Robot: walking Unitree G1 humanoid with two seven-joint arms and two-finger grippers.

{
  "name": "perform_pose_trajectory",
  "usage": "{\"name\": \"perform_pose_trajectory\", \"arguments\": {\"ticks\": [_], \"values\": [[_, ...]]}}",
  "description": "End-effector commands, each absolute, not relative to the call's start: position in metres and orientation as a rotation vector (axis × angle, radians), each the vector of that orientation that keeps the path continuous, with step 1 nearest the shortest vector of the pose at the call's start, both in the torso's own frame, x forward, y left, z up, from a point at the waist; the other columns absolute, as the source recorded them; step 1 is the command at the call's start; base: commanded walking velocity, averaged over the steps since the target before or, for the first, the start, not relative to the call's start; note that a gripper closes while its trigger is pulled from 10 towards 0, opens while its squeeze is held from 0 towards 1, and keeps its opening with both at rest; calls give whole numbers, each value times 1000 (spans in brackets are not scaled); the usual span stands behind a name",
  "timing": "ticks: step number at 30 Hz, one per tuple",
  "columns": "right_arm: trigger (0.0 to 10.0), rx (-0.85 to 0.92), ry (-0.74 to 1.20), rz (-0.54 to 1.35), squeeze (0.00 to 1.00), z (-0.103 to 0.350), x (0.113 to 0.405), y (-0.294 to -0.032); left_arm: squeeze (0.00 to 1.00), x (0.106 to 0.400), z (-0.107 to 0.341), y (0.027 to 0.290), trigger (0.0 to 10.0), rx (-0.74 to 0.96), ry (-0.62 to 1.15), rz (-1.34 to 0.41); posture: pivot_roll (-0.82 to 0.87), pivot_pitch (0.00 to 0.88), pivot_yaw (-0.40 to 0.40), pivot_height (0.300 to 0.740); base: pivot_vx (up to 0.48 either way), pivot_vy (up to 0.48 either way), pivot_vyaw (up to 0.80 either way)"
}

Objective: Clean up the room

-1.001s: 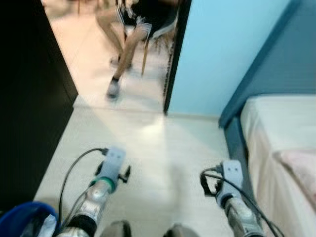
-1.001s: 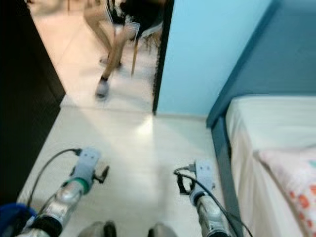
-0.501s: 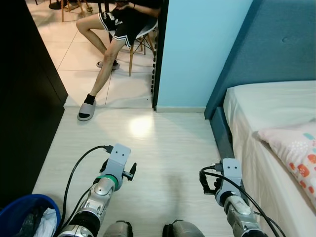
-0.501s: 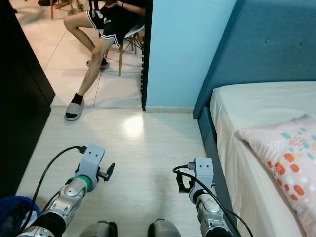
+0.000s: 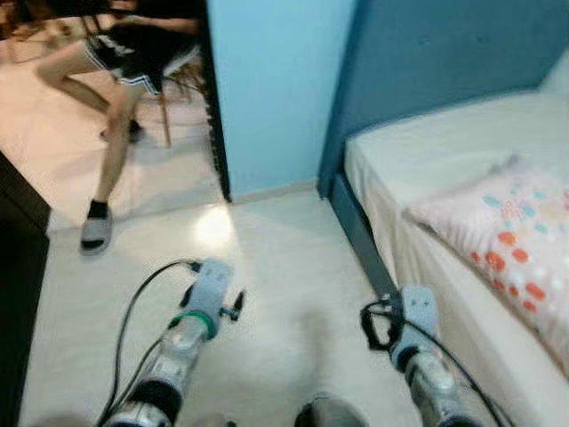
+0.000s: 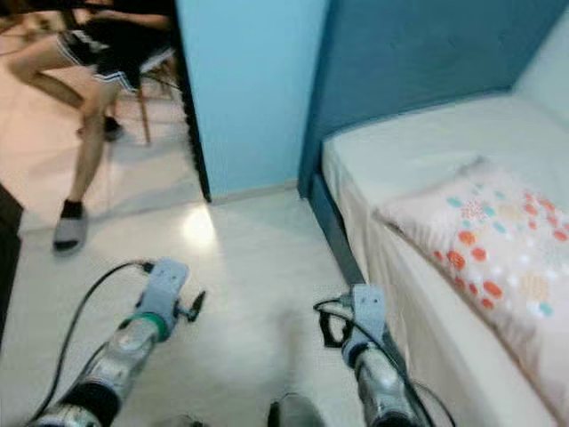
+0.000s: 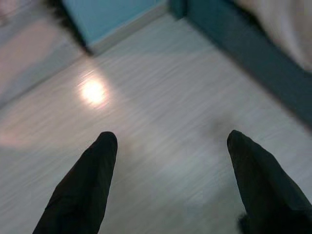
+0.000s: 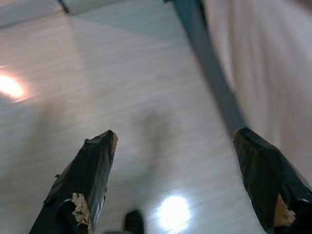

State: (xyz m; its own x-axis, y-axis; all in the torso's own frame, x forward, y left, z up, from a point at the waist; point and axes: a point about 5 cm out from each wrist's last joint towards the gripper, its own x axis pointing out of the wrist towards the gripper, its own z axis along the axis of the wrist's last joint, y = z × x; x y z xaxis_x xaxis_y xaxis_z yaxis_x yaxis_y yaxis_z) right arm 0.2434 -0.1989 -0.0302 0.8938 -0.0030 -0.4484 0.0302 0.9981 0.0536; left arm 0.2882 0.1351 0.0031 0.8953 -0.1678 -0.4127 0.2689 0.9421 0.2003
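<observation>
Both arms reach forward low over the pale wood floor (image 5: 276, 267). In the left wrist view my left gripper (image 7: 171, 136) is open, with bare floor between its black fingers (image 7: 92, 170). My right gripper (image 8: 175, 134) is open too and holds nothing; its fingers (image 8: 87, 170) hang over the floor next to the bed's blue base (image 8: 209, 63). In the eye views the left arm (image 5: 200, 307) and right arm (image 5: 413, 320) are side by side. A pillow with coloured dots (image 6: 498, 240) lies on the white bed (image 6: 400, 151) at the right.
A blue headboard (image 5: 444, 53) and a light blue wall (image 5: 267, 80) stand ahead. At the left, past the doorway, a person (image 5: 116, 80) sits on a chair with one leg stretched out. A dark cabinet edge (image 5: 18, 267) is at the far left.
The camera has swung to the right: bed and pillow take up more of the picture, and the blue bin has left view. Both arms keep their pose.
</observation>
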Motion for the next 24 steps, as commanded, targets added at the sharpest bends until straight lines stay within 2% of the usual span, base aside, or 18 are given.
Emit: {"name": "perform_pose_trajectory", "arguments": {"ticks": [1,14,24], "values": [[10000,74,459,-13,0,-30,245,-194,0,284,-2,146,10000,276,428,-211,8,43,-12,721,472,0,-781],[10000,59,446,4,0,-29,245,-193,0,284,-2,145,10000,275,427,-211,9,49,-12,721,471,0,-60],[10000,73,445,-7,0,-28,245,-194,0,284,-1,141,10000,262,422,-237,6,50,-14,721,469,0,-705]]}}
